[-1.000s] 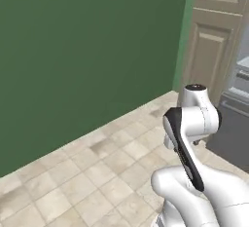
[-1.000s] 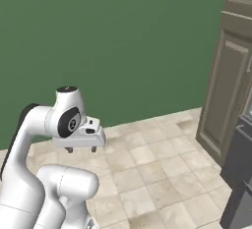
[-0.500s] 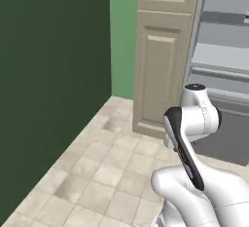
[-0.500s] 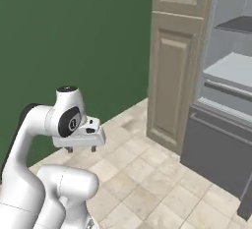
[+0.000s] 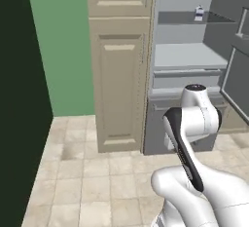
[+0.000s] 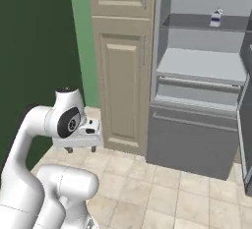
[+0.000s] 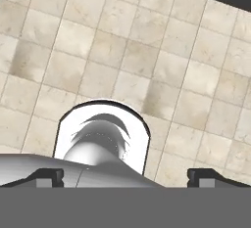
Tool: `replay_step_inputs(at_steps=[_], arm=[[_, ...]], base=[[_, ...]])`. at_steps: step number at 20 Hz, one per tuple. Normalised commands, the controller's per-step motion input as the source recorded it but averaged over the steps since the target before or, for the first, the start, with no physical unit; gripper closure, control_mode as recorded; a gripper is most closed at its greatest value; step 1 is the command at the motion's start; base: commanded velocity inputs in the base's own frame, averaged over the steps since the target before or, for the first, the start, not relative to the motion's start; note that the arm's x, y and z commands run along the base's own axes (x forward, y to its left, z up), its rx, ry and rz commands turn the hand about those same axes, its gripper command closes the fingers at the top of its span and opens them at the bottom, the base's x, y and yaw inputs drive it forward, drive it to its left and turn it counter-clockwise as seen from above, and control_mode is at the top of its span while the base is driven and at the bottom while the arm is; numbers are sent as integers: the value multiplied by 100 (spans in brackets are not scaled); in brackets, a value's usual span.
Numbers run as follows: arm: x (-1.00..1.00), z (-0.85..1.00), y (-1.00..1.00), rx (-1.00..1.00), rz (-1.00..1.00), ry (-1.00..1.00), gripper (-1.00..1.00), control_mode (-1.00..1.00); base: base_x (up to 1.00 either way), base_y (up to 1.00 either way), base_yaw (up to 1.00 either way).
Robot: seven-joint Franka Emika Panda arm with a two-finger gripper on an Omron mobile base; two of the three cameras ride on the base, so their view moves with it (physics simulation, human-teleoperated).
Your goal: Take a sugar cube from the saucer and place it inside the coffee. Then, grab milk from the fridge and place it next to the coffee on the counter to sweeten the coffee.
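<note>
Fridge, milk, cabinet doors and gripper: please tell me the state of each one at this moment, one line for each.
fridge: door open, pale interior and shelves exposed.
milk: upright on an upper fridge shelf, not held.
tall beige cabinet: both doors closed.
gripper: open, empty, pointing down at the tiled floor.

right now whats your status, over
Pincer open, empty, tucked over floor. Milk upright on upper fridge shelf, fridge door open. Nothing between arm and fridge.
</note>
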Motion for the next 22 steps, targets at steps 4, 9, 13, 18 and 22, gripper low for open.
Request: replay_step_inputs(at_steps=[4, 9, 13, 18, 22], arm=[[0, 0, 0, 0, 0, 0, -100, 100], [0, 0, 0, 0, 0, 0, -100, 100], [0, 0, 0, 0, 0, 0, -100, 100], [0, 0, 0, 0, 0, 0, -100, 100], [0, 0, 0, 0, 0, 0, -100, 100]], base=[[100, 65, -63], [100, -13, -27], [100, -54, -4], [100, -58, 0], [80, -39, 0]])
